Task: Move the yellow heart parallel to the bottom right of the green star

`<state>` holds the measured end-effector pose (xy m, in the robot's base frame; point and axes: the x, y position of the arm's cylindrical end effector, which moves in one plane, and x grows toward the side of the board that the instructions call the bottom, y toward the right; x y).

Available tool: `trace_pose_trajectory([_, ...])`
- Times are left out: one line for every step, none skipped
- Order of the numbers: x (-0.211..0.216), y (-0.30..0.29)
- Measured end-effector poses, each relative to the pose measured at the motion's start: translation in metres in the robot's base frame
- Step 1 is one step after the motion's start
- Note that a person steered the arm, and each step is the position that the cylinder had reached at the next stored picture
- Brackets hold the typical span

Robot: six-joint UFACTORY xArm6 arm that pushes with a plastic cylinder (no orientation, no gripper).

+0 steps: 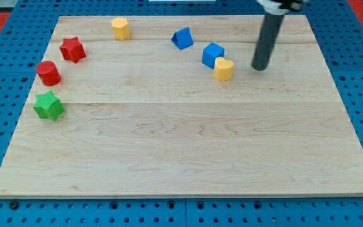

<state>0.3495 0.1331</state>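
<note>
My tip (259, 67) upper right, bare, just right of yellow heart (224, 69), not touching. Green star (48, 105) far left.

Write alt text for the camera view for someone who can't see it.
My tip rests on a wooden board, just right of the yellow heart, which touches a blue cube. The green star sits far left, below a red cylinder and red star.
</note>
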Motion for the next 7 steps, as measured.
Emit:
trace_pose_trajectory([0.001,-0.067])
trace_pose_trajectory([0.028,-0.111])
trace_pose_trajectory([0.051,-0.162])
trace_pose_trajectory([0.061,-0.205])
trace_pose_trajectory([0.063,-0.198])
trace_pose_trajectory([0.061,-0.18])
trace_pose_trajectory([0.076,-0.159])
